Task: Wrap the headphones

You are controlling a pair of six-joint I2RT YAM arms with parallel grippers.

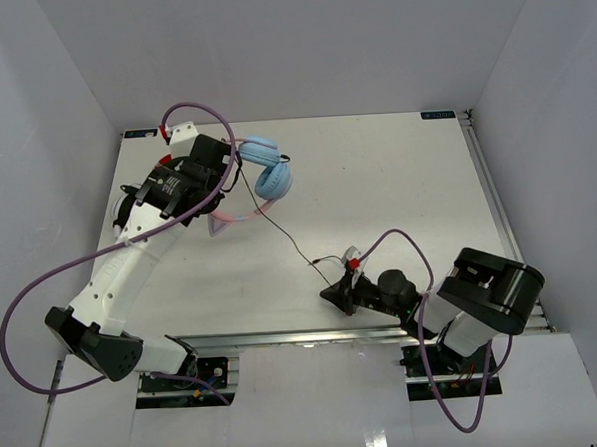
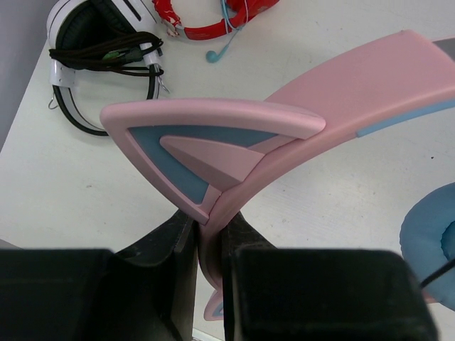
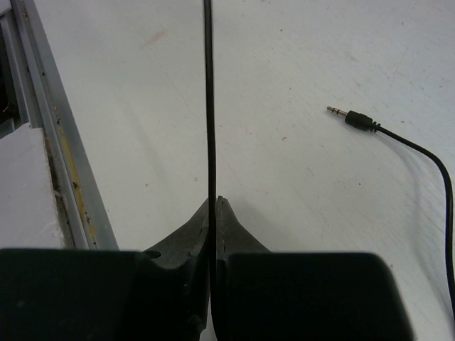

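Note:
The headphones (image 1: pixel 266 170), with light-blue earcups and a pink headband, are held up over the back left of the table. My left gripper (image 1: pixel 220 188) is shut on the pink headband (image 2: pixel 298 121) just below a cat ear (image 2: pixel 206 142); one blue earcup (image 2: pixel 430 241) shows at the right edge. The thin dark cable (image 1: pixel 289 239) runs from the headphones to my right gripper (image 1: pixel 334 294), which is shut on the cable (image 3: pixel 208 106) near the front edge. The cable's jack plug (image 3: pixel 352 117) lies loose on the table behind that gripper.
In the left wrist view, black-and-white headphones (image 2: pixel 92 57) with a bundled cable and red headphones lie beyond the left gripper. A metal rail (image 3: pixel 50 142) runs along the table's near edge. White walls enclose the table (image 1: pixel 397 198).

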